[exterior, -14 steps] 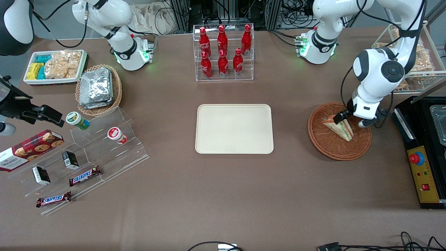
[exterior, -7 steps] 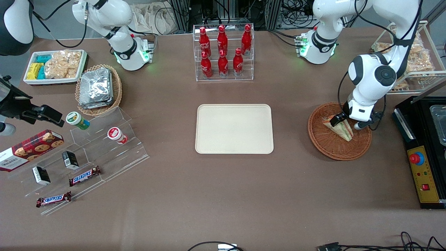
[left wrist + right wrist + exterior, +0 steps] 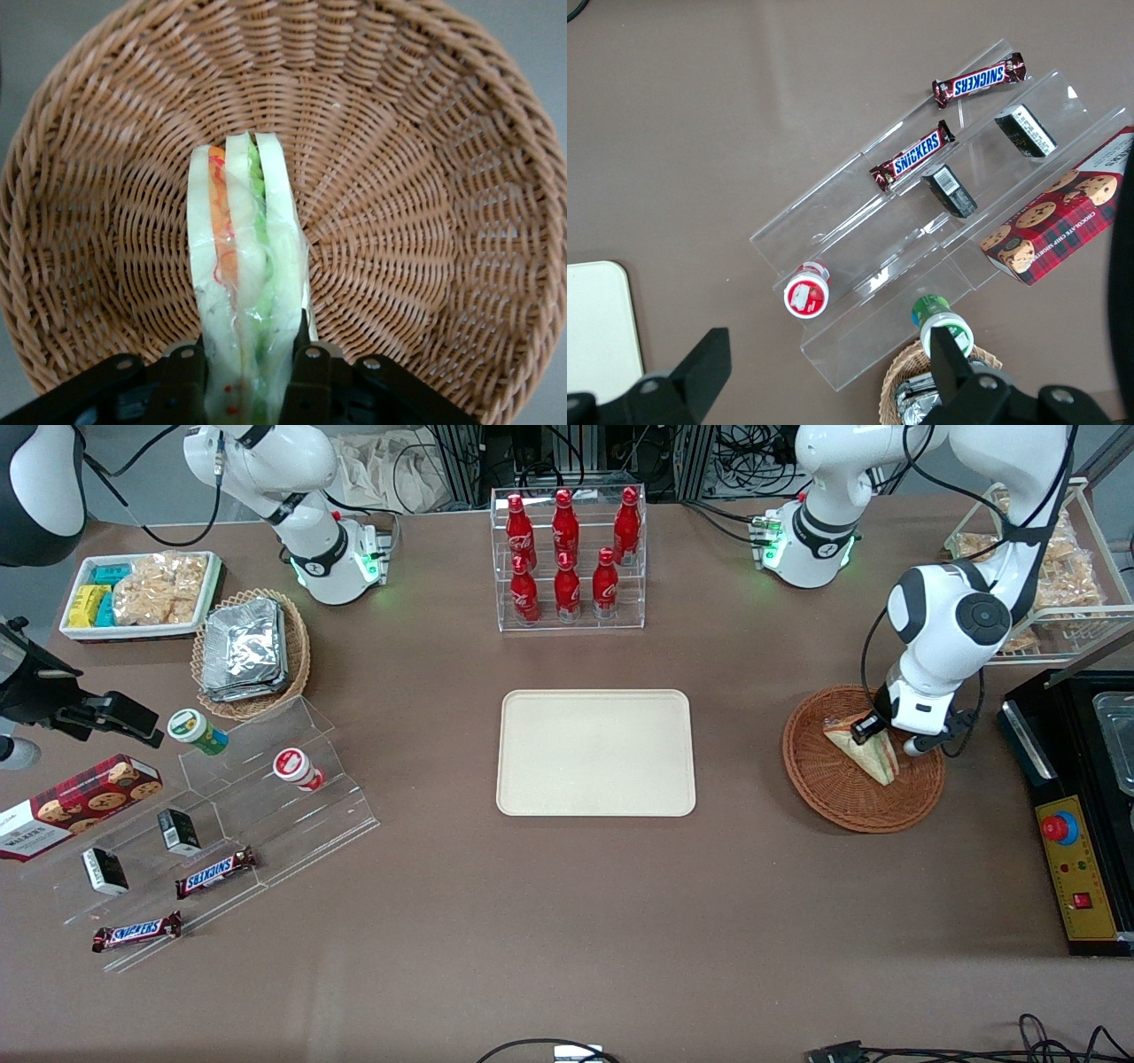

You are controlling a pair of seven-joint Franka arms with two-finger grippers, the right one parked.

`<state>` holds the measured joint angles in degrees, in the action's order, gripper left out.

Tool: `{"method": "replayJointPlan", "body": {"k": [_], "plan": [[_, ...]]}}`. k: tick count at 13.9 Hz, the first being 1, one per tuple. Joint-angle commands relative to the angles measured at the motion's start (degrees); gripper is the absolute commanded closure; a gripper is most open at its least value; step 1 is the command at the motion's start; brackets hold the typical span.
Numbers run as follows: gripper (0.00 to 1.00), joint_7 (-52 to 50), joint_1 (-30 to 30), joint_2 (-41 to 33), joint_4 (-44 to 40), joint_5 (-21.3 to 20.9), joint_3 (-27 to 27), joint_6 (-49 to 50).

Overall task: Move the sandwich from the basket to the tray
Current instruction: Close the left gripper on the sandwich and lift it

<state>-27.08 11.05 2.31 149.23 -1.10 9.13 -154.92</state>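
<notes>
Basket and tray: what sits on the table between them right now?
Nothing: in the front view only bare brown tablecloth separates the basket from the tray. The hand is in the basket, closed on the sandwich.

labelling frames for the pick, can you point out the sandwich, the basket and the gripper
sandwich point(image 3: 239, 266), left wrist view, on its wrapped filling edge
basket point(image 3: 819, 788), front view, on bare woven floor near the rim
gripper point(image 3: 246, 372), left wrist view, midway between fingertips flanking the sandwich
</notes>
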Motion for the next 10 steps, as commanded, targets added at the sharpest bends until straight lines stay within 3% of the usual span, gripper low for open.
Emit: {"method": "replayJointPlan", "body": {"k": [1,5,10], "plan": [[1.00,-0.43,-0.23,-3.35,-2.27,-0.74,0.63,5.39],[1.00,5.88,-0.76,-7.39,-7.29,-1.01,3.00,15.51],[1.00,10.47,-0.85,-9.51,-8.69,-1.01,10.54,15.61]]}}
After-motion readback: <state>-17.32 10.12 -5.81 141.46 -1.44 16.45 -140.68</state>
